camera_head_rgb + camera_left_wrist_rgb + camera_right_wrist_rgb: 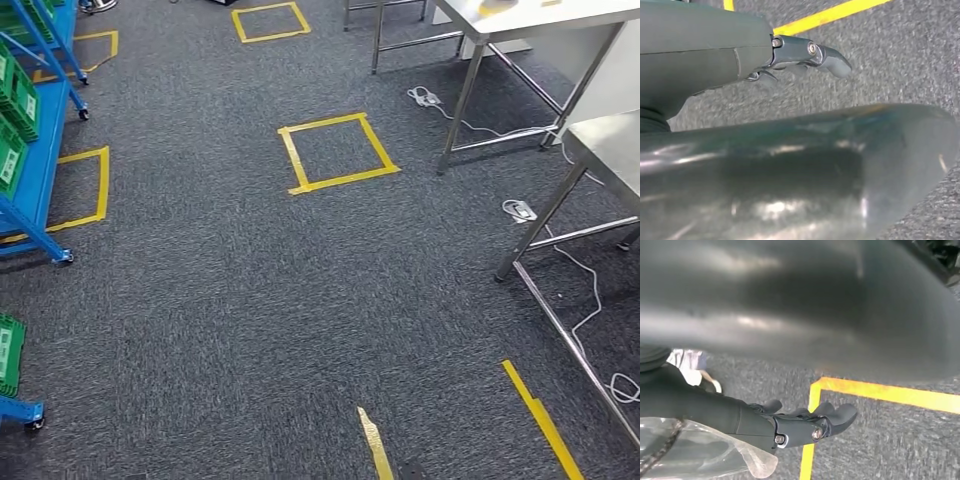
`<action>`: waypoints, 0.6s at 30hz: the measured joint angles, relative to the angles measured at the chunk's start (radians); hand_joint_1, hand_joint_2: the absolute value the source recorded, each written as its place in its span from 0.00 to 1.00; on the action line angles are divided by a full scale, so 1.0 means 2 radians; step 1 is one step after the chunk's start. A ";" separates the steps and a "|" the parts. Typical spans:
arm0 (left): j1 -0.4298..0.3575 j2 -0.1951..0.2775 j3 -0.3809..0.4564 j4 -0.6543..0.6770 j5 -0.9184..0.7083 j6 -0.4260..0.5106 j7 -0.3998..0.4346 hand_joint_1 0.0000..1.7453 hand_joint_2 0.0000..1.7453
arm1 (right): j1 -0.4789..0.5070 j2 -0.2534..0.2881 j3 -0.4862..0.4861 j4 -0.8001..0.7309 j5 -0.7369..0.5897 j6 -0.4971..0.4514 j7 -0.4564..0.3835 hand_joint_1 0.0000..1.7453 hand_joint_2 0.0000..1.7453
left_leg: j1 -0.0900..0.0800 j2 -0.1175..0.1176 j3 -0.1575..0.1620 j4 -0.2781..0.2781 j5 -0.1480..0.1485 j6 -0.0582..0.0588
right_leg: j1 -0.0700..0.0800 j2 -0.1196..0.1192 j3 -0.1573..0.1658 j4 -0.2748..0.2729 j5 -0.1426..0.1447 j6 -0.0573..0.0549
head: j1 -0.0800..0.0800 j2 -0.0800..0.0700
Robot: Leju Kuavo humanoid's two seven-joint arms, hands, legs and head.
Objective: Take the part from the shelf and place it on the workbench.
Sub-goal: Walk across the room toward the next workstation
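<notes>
You do not see the part (696, 452) in the right wrist view, only a clear plastic cover by your own wrist with something dark and chain-like inside, too blurred to name. It lies against the back of the right hand (791, 425); the fingers reach out nearly straight, and they do not grip it. The cover's long axis runs along the hand, loose end toward the fingertips. The left hand (791, 52) hangs over grey carpet, fingers apart and holding nothing.

In the head view, two yellow tape strips (375, 445) lie nearest at 6 o'clock. A white cable (589, 300) trails under the steel bench (604, 140) at 3 o'clock. A tape square (337, 152) sits at 12, and the blue shelf (38, 160) with green bins (11, 355) stands at 9.
</notes>
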 joint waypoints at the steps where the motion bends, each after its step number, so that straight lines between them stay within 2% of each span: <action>1: 0.001 0.000 0.000 0.000 0.000 0.000 -0.001 0.00 0.00 | -0.001 0.000 0.000 0.000 0.000 0.000 -0.001 0.00 0.00 | 0.001 -0.005 -0.002 0.000 0.001 -0.003 | 0.000 -0.006 0.002 -0.001 0.001 -0.003 | 0.000 0.000; 2: 0.002 0.000 0.000 0.000 0.000 0.001 -0.001 0.00 0.00 | -0.001 0.000 0.001 0.000 0.000 0.001 0.000 0.00 0.00 | 0.002 -0.001 -0.003 0.002 0.000 -0.006 | 0.001 -0.011 0.003 -0.003 0.002 -0.006 | 0.000 0.000; 4: 0.001 0.000 0.000 0.001 0.000 0.002 -0.002 0.00 0.00 | -0.001 0.000 0.001 0.000 0.000 0.001 0.000 0.00 0.00 | 0.001 0.025 -0.014 0.027 -0.016 -0.011 | 0.000 -0.025 0.006 -0.006 0.004 -0.012 | -0.003 0.000; 5: 0.000 -0.001 0.000 0.001 0.000 0.002 -0.002 0.00 0.00 | -0.001 0.000 0.002 0.000 0.000 0.001 0.000 0.00 0.00 | 0.001 0.043 -0.027 0.055 -0.031 -0.013 | 0.001 -0.033 0.007 -0.007 0.003 -0.014 | -0.004 0.000; 6: -0.001 -0.001 0.000 0.001 0.000 0.002 -0.003 0.00 0.00 | 0.000 0.000 0.002 0.000 0.000 0.001 0.000 0.00 0.00 | 0.001 0.053 -0.043 0.090 -0.048 -0.015 | 0.002 -0.041 0.007 -0.007 0.002 -0.016 | -0.005 0.000; 7: -0.002 -0.001 0.000 0.001 0.000 0.002 -0.003 0.00 0.00 | 0.001 0.000 0.002 0.000 0.000 0.001 0.000 0.00 0.00 | 0.002 0.058 -0.058 0.122 -0.060 -0.016 | 0.003 -0.050 0.008 -0.007 0.001 -0.017 | -0.005 0.000; 8: -0.002 -0.001 -0.001 0.001 0.000 0.002 -0.003 0.00 0.00 | 0.001 0.000 0.002 0.000 0.000 0.001 0.000 0.00 0.00 | 0.003 0.061 -0.067 0.141 -0.065 -0.017 | 0.004 -0.058 0.008 -0.006 0.000 -0.017 | -0.005 0.000; 9: -0.001 -0.001 -0.001 0.001 0.000 0.002 -0.003 0.00 0.00 | 0.001 0.000 0.003 0.000 0.000 0.001 0.000 0.00 0.00 | 0.004 0.062 -0.067 0.142 -0.059 -0.018 | 0.004 -0.065 0.009 -0.006 -0.002 -0.017 | -0.005 0.000; 10: 0.000 -0.001 -0.001 0.001 0.000 0.002 -0.003 0.00 0.00 | 0.000 0.000 0.003 0.000 0.000 0.001 0.000 0.00 0.00 | 0.004 0.064 -0.056 0.121 -0.044 -0.017 | 0.005 -0.071 0.011 -0.006 -0.003 -0.017 | -0.005 0.000; 11: 0.001 0.000 -0.001 0.001 0.000 0.002 -0.003 0.00 0.00 | 0.000 0.000 0.003 0.000 0.000 0.001 0.000 0.00 0.00 | 0.004 0.071 -0.038 0.087 -0.026 -0.015 | 0.005 -0.077 0.013 -0.006 -0.004 -0.016 | -0.005 0.000; 12: 0.000 0.000 -0.001 0.001 0.001 0.002 -0.003 0.00 0.00 | -0.001 0.000 0.003 0.000 0.000 0.001 0.000 0.00 0.00 | 0.002 0.083 -0.020 0.052 -0.013 -0.013 | 0.006 -0.083 0.015 -0.007 -0.006 -0.015 | -0.005 0.000; 13: -0.001 0.000 -0.001 0.001 0.001 0.003 -0.003 0.00 0.00 | -0.001 0.000 0.004 0.000 0.000 0.001 0.000 0.00 0.00 | -0.001 0.094 -0.006 0.024 -0.005 -0.010 | 0.007 -0.089 0.017 -0.007 -0.008 -0.013 | -0.005 0.000; 14: -0.002 0.000 -0.001 0.001 0.001 0.003 -0.003 0.00 0.00 | -0.001 0.000 0.004 0.000 0.000 0.001 0.000 0.00 0.00 | -0.004 0.102 0.001 0.008 -0.003 -0.007 | 0.008 -0.095 0.018 -0.007 -0.010 -0.011 | -0.004 0.000; 15: -0.003 0.000 -0.001 0.001 0.001 0.003 -0.003 0.00 0.00 | -0.002 0.000 0.004 0.000 0.000 0.002 0.000 0.00 0.00 | -0.007 0.104 0.002 0.003 -0.006 -0.005 | 0.009 -0.102 0.019 -0.008 -0.011 -0.009 | -0.004 0.000; 17: -0.001 0.000 -0.001 0.001 0.004 0.002 -0.004 0.00 0.00 | -0.002 0.000 0.004 0.000 0.001 0.003 0.001 0.00 0.00 | -0.007 0.092 0.002 -0.002 -0.003 0.001 | 0.009 -0.110 0.021 -0.008 -0.014 -0.003 | -0.004 0.000; 18: 0.000 0.000 0.000 0.002 0.006 0.002 -0.005 0.00 0.00 | -0.002 0.001 0.005 0.000 0.002 0.004 0.002 0.00 0.00 | -0.005 0.086 0.003 -0.004 -0.002 0.004 | 0.008 -0.102 0.020 -0.002 -0.020 -0.001 | -0.003 0.000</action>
